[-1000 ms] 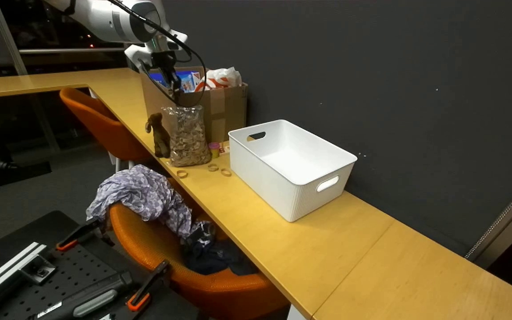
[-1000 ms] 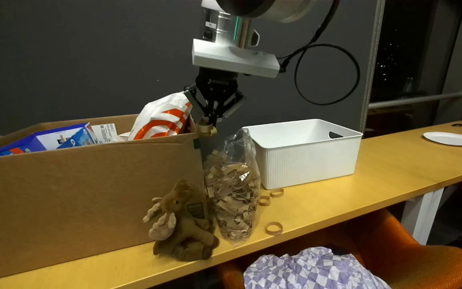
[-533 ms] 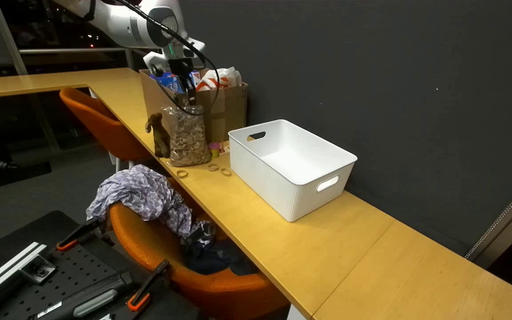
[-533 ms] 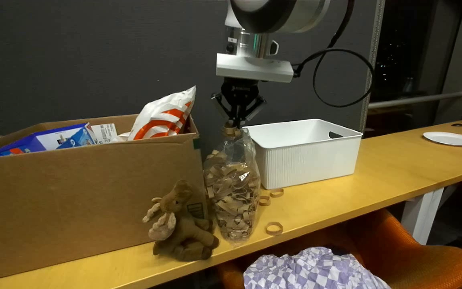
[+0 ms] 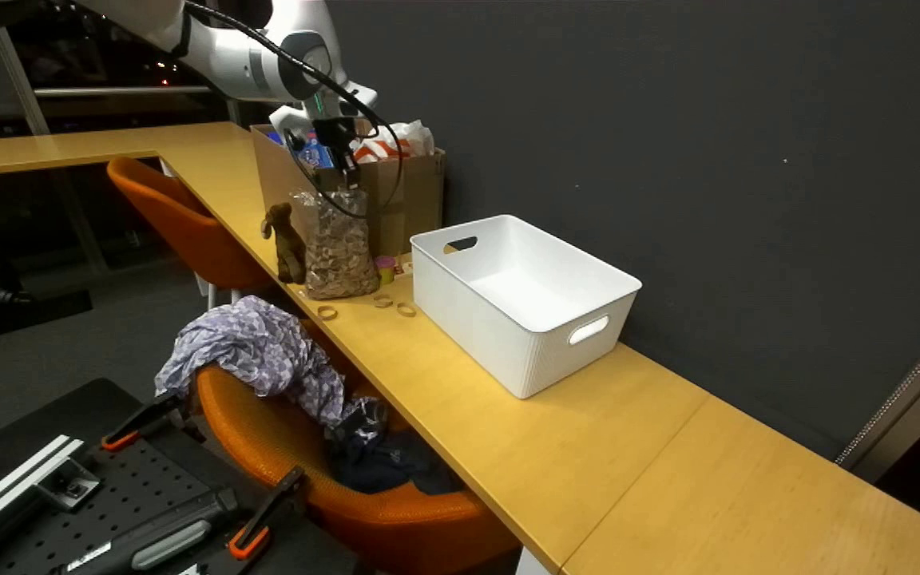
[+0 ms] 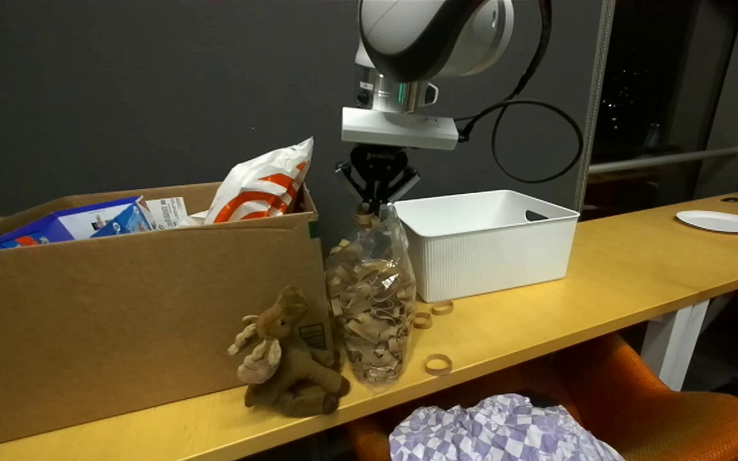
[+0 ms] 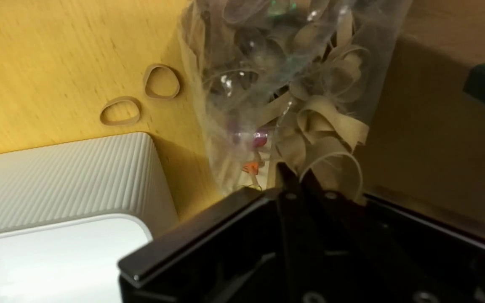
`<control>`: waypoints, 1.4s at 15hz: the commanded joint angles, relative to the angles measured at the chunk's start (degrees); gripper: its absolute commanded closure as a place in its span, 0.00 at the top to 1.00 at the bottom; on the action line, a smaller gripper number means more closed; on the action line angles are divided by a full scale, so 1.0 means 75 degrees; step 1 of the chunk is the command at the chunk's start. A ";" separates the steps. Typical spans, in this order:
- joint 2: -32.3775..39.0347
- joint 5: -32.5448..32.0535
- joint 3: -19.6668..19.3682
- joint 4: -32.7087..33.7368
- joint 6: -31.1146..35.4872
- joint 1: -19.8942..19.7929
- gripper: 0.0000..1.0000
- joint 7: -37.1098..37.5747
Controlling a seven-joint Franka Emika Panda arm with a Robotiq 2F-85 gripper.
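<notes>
The gripper [image 6: 375, 206] was closed on a tan rubber band [image 6: 364, 219], which hung at the top of the clear plastic bag [image 6: 396, 238] in an exterior view; whether it sat inside the mouth could not be told. The bag, mostly full of similar bands [image 6: 378, 326], stood at six o'clock from the gripper, the white plastic bin [image 6: 494, 262] between three and four, the cardboard carton [image 6: 145, 320] at eight. The pick-up looked complete, the release not yet done. At five o'clock, three loose rubber bands [image 6: 438, 371] lay ungrasped on the table [image 6: 631, 275].
</notes>
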 commanded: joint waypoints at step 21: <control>-0.1886 -0.0638 -0.0165 -0.1393 -0.0511 -0.0368 1.00 0.0183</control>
